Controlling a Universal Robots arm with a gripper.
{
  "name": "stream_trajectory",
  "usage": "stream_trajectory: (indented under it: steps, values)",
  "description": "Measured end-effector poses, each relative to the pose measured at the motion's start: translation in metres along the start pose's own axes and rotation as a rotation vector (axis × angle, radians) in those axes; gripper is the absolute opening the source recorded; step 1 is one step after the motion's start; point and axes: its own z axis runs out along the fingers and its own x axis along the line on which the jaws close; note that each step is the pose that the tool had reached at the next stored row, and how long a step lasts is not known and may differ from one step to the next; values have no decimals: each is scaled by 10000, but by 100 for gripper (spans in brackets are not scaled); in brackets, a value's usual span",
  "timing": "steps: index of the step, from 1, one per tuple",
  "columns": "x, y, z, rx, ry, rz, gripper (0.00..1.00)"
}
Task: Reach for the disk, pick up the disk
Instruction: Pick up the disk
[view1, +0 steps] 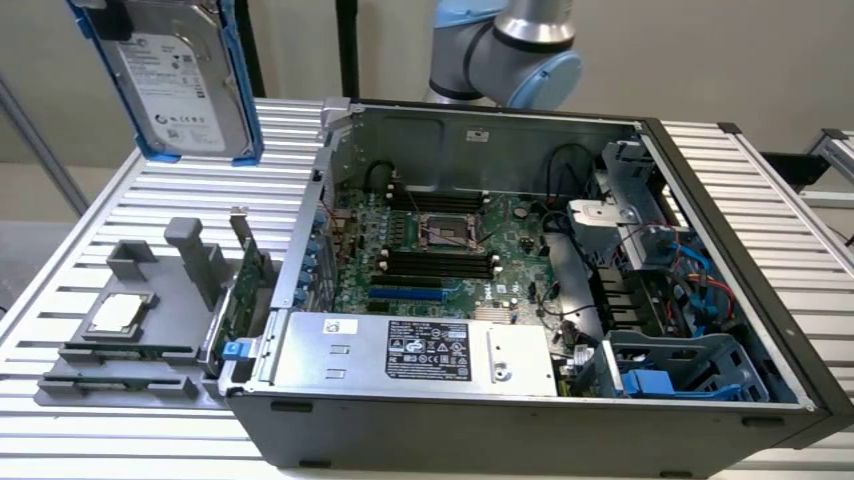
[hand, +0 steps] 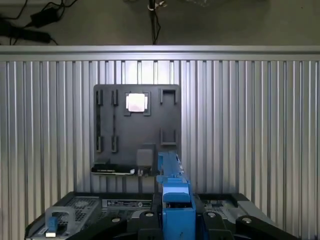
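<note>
- Open computer case (view1: 534, 420): lies on its side along the near edge of the slatted metal table (view1: 80, 440), interior facing up.
- Silver box with a black label (view1: 414, 350): set against the case's near wall. A blue-grey plastic cage (view1: 681, 375) fills the near corner of the case on the exterior view's right.
- Green motherboard (view1: 441, 250): covers the case floor beyond the silver box, reaching the far wall.
- Grey tray (view1: 134, 330): rests on the table just beside the case, toward the table edge on the exterior view's left. A small square silver chip (view1: 118, 312) sits in a recess on it. A green circuit card (view1: 247, 290) stands on edge between the tray and the case wall.
- The disk (view1: 180, 80): hangs upright in the air high above the tray on the exterior view's left, clear of the surface. Its white label faces the exterior camera and the blue frame runs down both long sides.
- Gripper (hand: 176, 222): in the wrist view its black fingers (hand: 212, 220) are closed against either side of the disk's blue frame, holding it edge-on above the tray.
- Robot arm (view1: 514, 40): a grey and light-blue joint stands behind the far wall of the case.
</note>
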Motion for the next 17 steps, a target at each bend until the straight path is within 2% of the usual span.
stream_trajectory:
  steps: [6,13,17]
  values:
    - [63,-256,-128,-18,-53,0,33]
    - [114,-539,-202,-65,-163,4,33]
    - [151,-720,-225,-89,-188,5,33]
